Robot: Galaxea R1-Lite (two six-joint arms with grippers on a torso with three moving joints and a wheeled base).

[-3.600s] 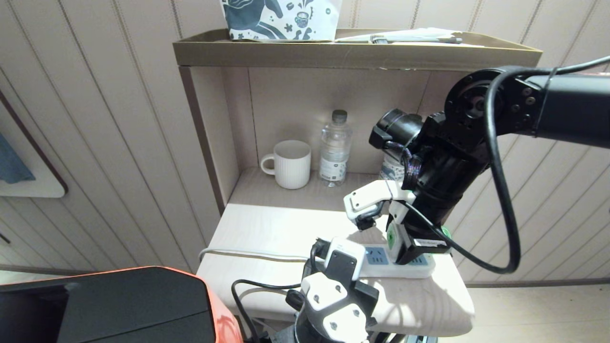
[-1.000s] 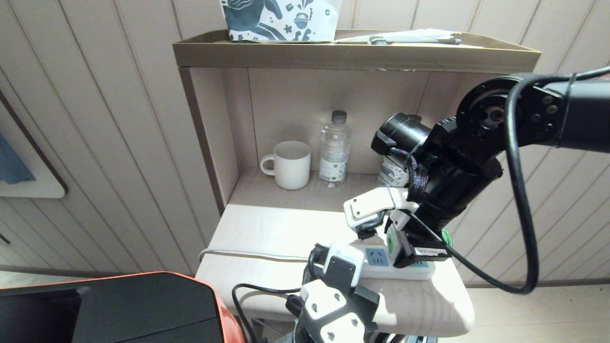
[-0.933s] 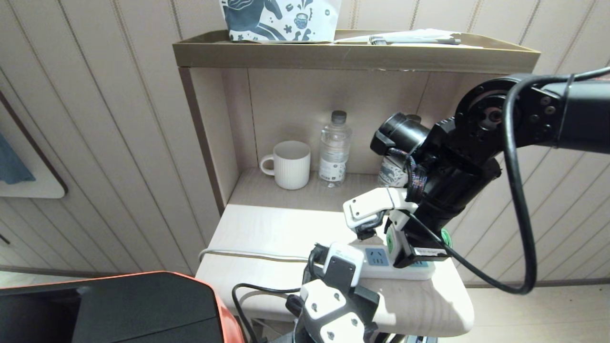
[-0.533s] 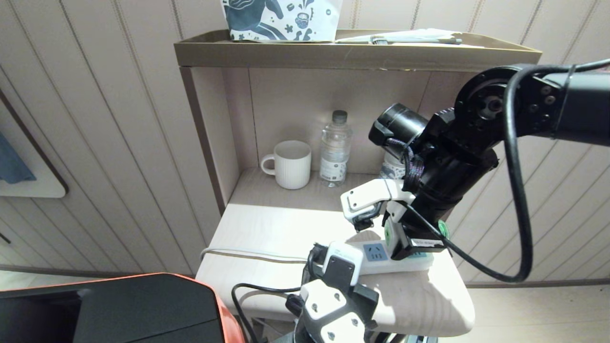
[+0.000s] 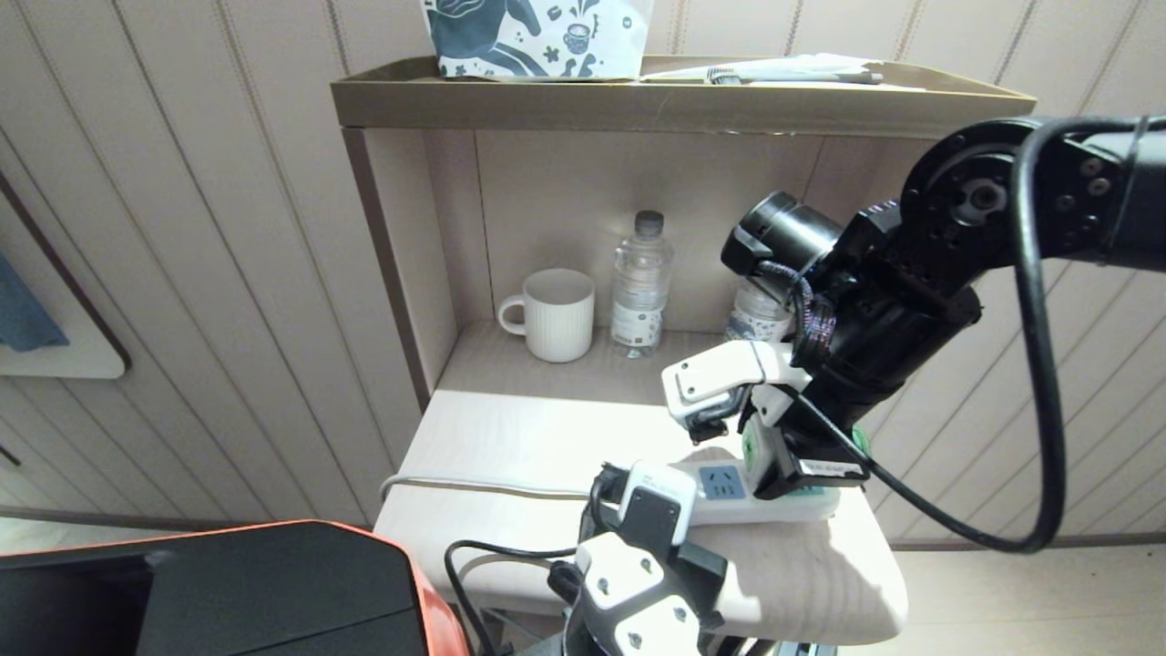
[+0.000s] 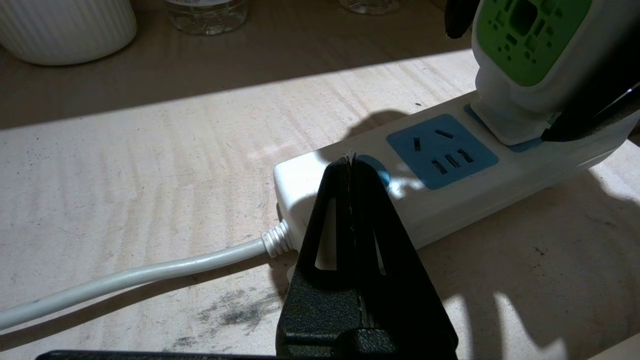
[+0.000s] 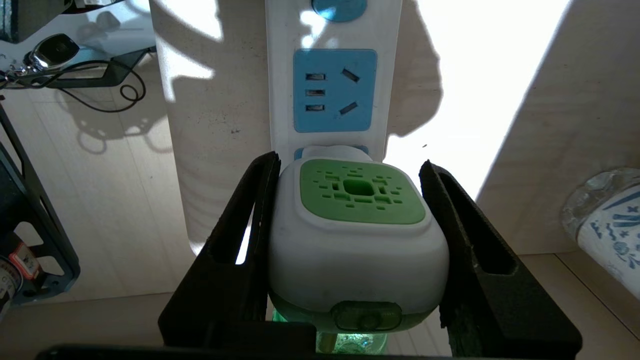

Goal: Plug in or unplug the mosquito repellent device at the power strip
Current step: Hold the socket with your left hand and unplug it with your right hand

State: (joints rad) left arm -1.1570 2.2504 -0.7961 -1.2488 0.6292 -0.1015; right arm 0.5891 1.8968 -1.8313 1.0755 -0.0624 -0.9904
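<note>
Two hands are used: right hand [image 7: 350, 240] clamped on the mosquito repellent device [image 7: 357, 240], closed left hand [image 6: 352, 165] pinning the power strip [image 6: 440, 190] to the table [image 5: 510, 437], presumably against lifting.

This looks like a room in a home, likely a bedroom corner. A small pale wooden bedside shelf unit [image 5: 392, 273] stands against beige grooved wall panelling [image 5: 182, 228], holding a ribbed white mug [image 5: 556, 314] and a water bottle [image 5: 639, 287]. A patterned tissue box [image 5: 537, 36] sits on top.
</note>
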